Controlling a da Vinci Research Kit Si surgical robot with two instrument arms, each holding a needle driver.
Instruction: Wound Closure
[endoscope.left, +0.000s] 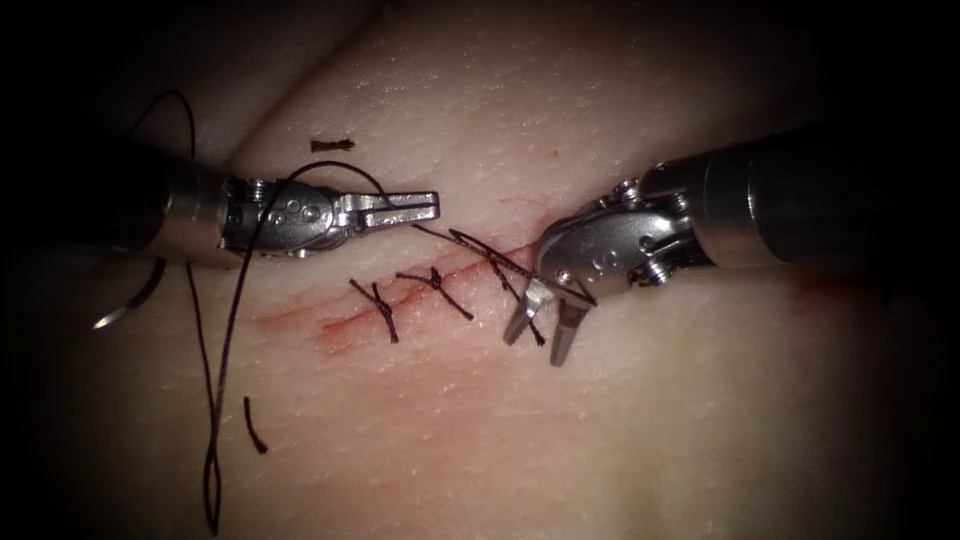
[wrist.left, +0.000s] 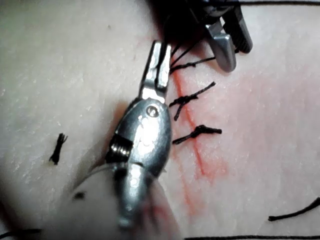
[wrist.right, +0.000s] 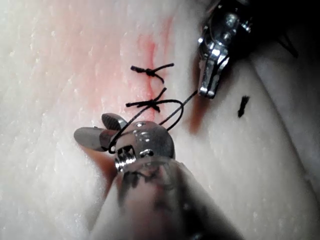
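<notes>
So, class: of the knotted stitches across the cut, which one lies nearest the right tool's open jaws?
The rightmost stitch: its thread runs beside the right tool. The middle stitch and left stitch lie farther left along the cut.

No readable text, label, brand, number or sign appears on any surface in these views.
</notes>
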